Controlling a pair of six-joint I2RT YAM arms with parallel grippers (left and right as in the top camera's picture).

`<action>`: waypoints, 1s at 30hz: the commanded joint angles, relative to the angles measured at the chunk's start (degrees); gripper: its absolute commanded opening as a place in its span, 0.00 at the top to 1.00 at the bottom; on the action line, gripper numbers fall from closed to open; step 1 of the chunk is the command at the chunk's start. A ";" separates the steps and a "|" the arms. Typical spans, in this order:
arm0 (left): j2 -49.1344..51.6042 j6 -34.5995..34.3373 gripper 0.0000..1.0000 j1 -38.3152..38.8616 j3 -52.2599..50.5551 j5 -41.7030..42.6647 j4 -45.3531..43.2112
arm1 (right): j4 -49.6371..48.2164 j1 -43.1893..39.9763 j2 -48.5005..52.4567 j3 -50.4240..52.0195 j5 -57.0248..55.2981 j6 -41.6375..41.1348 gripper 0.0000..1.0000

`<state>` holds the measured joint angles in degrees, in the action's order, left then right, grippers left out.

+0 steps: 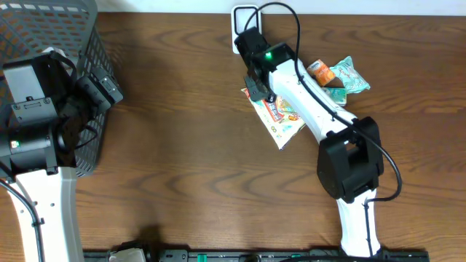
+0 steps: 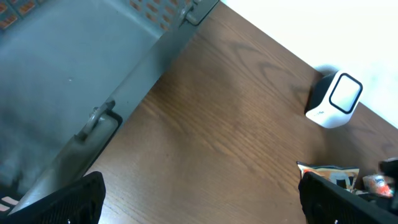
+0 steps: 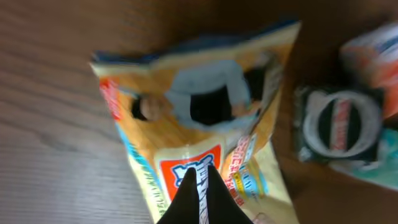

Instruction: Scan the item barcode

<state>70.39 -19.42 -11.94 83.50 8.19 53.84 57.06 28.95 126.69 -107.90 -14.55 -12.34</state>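
Right tool tight together on the snack packet; left tool wide apart beside the basket

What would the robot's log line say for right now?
right gripper: shut on snack bag | left gripper: open, empty, by gray basket | barcode scanner: far table edge | bag not at scanner yet

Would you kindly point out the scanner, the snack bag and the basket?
scanner (image 2: 333,102), left wrist view, front face.
snack bag (image 3: 199,115), right wrist view, printed front.
basket (image 1: 91,47), overhead view, mesh side wall.
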 commanded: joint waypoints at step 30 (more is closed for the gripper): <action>0.02 0.74 0.02 -0.26 0.07 -0.55 0.13 | 10.34 -0.57 -0.33 6.78 0.11 2.78 0.98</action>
<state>70.39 -19.42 -11.94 83.50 8.19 53.78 70.70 29.30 126.37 -106.54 -10.13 -6.81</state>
